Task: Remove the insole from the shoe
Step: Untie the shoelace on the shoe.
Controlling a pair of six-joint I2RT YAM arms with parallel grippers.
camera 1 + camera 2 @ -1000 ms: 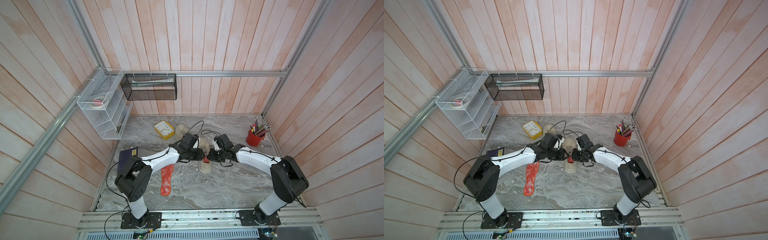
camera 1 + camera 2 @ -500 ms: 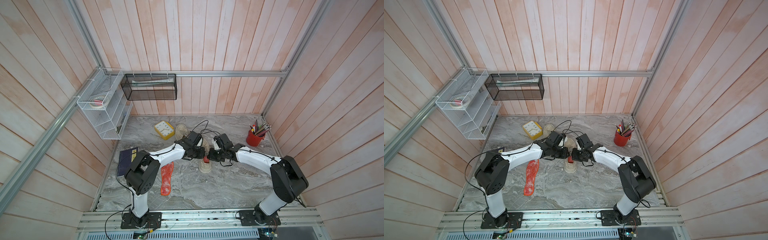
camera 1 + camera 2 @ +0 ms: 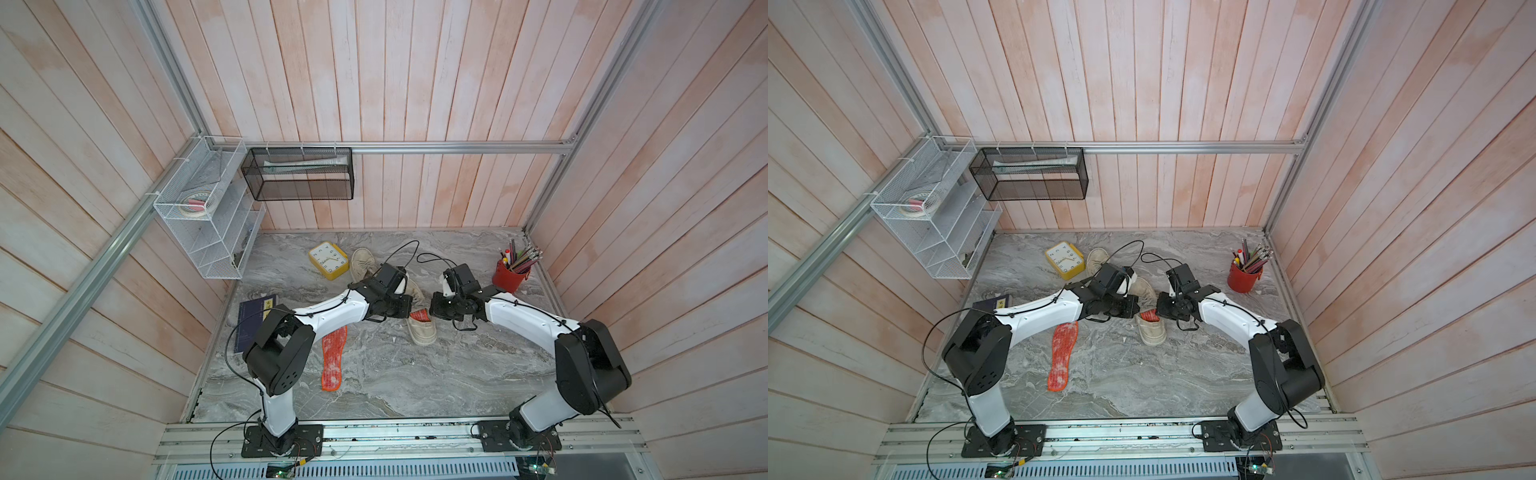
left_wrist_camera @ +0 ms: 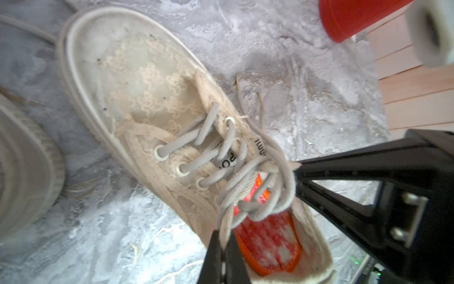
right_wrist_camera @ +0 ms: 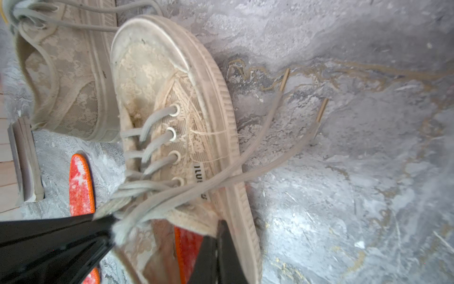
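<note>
A beige lace-up shoe [image 3: 422, 332] [image 3: 1152, 330] lies mid-table, and the orange insole [image 4: 270, 241] [image 5: 188, 243] shows inside its heel opening. Both grippers meet over that opening. My left gripper [image 4: 222, 234] [image 3: 409, 313] is shut on the collar edge of one side. My right gripper [image 5: 218, 230] [image 3: 432, 311] is shut on the rim of the opposite side, beside the insole. The tied laces [image 4: 248, 186] lie between the two grippers. Another orange insole [image 3: 333, 357] [image 5: 79, 182] lies loose on the table to the left of the shoe.
A second beige shoe [image 3: 362, 262] [image 5: 68, 73] lies just behind, near a yellow clock [image 3: 328, 259]. A red pencil cup [image 3: 510, 277] stands at the back right and a dark book [image 3: 251, 320] lies at the left edge. A white wire rack [image 3: 208, 216] and a black mesh basket [image 3: 299, 178] hang on the walls.
My left gripper has moved only slightly. Both grippers have closed on the shoe's rim. The right arm has moved a little to the right.
</note>
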